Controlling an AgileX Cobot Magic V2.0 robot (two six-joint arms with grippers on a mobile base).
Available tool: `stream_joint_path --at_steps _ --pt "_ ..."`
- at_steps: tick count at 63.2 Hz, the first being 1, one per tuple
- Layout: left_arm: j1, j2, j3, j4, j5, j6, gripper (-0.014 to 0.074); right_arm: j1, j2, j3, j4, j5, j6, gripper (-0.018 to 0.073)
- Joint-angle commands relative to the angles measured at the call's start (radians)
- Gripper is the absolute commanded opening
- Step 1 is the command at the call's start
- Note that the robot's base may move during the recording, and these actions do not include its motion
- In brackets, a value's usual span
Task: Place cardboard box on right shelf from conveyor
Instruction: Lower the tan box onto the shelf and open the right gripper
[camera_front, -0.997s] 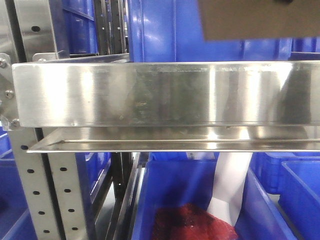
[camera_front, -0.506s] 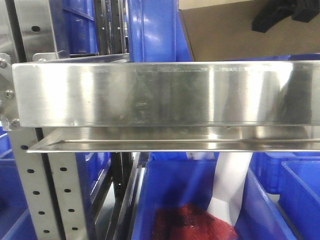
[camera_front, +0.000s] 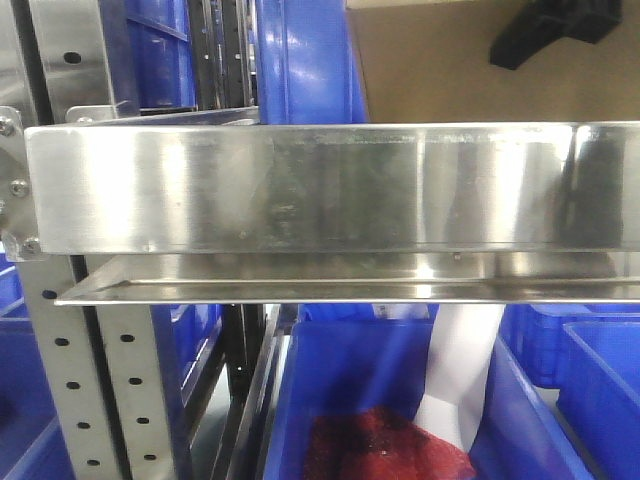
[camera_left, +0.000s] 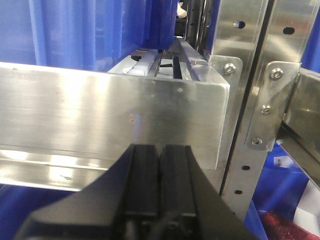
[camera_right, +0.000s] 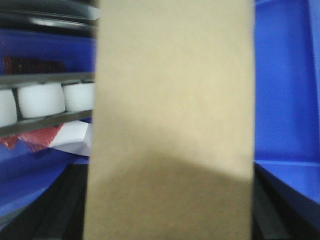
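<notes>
The tan cardboard box (camera_front: 440, 70) hangs behind and above the wide front lip of the stainless-steel right shelf (camera_front: 330, 185); the lip hides the box's lower edge. A black part of my right gripper (camera_front: 555, 30) shows on the box's upper face. In the right wrist view the cardboard box (camera_right: 172, 90) fills the middle, and my right gripper (camera_right: 170, 205) is shut on it, with dark fingers (camera_right: 67, 205) at either side. My left gripper (camera_left: 160, 167) is shut and empty, close in front of a steel shelf lip (camera_left: 100, 115). The conveyor is out of view.
Blue plastic bins (camera_front: 300, 60) stand behind the shelf, and another (camera_front: 380, 390) below holds red and white items. Perforated steel uprights (camera_front: 90, 380) rise at the left. White rollers (camera_right: 40, 100) run on a rail left of the box. An upright with bolts (camera_left: 255, 100) stands right of my left gripper.
The cardboard box has come down and to the left in the front view, from the top right corner to just above the shelf lip. The right gripper now shows on it.
</notes>
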Motion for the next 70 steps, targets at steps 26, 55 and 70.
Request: stream_joint_path --at_steps 26,55,70 --pt "-0.006 -0.012 -0.003 -0.005 -0.084 -0.005 -0.0119 0.037 -0.16 -0.04 0.084 0.039 0.214 0.0627" --pt "-0.006 -0.012 -0.003 -0.005 -0.084 -0.005 -0.0119 0.039 -0.486 0.239 0.091 -0.121 0.809 0.0393" --pt "-0.006 -0.012 -0.003 -0.005 -0.084 -0.005 -0.0119 0.039 -0.677 0.425 0.09 -0.278 0.977 0.007"
